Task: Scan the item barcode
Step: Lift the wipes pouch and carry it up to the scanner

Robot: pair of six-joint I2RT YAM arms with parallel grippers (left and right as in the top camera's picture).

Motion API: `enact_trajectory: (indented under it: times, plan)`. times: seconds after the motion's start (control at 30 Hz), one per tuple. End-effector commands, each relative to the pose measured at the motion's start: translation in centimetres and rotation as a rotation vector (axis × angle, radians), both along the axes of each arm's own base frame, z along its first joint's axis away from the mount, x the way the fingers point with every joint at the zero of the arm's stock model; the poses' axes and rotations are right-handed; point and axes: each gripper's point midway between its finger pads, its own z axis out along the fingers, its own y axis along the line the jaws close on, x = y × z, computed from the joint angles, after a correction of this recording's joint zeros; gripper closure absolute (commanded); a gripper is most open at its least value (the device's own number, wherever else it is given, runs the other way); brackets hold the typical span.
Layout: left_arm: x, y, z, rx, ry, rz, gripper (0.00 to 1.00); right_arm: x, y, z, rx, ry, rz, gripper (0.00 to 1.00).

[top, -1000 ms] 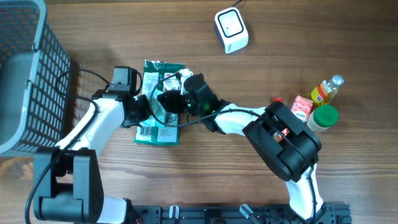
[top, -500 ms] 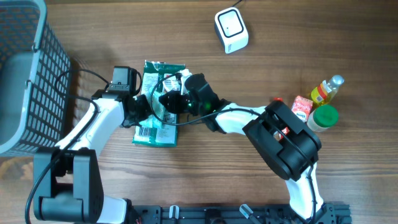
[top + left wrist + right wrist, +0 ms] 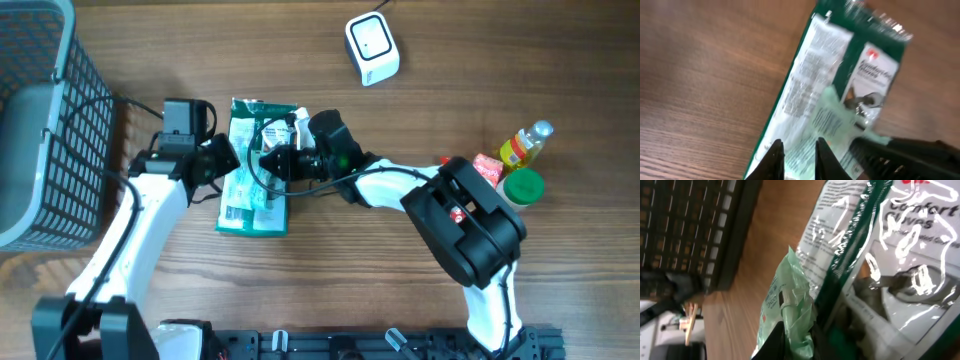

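Lying flat on the wooden table, right of the grey wire basket: green packet, mid-left, white printed label up. Left gripper empty, raised above packet's left edge, jaws almost together. Right gripper pinched tight on crinkled film near packet's top, coming in from the right. White scanner well apart, top centre. Green-lidded jar, yellow bottle, red carton clustered far right.

The wooden table bears a basket, packet, scanner, bottle, carton and jar.
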Motion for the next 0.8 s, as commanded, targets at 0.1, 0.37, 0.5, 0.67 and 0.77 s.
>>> enact_trajectory:
  times: [0.1, 0.37, 0.5, 0.67, 0.77]
  plan:
    - [1.2, 1.3, 1.6, 0.009, -0.064, 0.048, 0.85, -0.3, -2.0, 6.6, 0.000, -0.111, 0.058, 0.96]
    - [1.7, 1.8, 1.7, 0.030, -0.080, 0.062, 0.75, -1.0, -7.1, 9.7, -0.092, -0.072, 0.027, 0.96]
    - [2.0, 3.3, 1.5, 0.106, -0.087, 0.107, 0.51, -3.2, -8.1, 9.3, -0.119, -0.088, 0.159, 0.96]
    - [2.2, 3.5, 1.4, 0.117, -0.092, 0.114, 0.00, -5.6, -9.0, 7.9, -0.165, -0.111, 0.297, 0.96]
    - [2.2, 3.3, 1.4, 0.107, -0.089, 0.107, 0.00, -5.9, -9.3, 7.5, -0.191, -0.159, 0.343, 0.96]
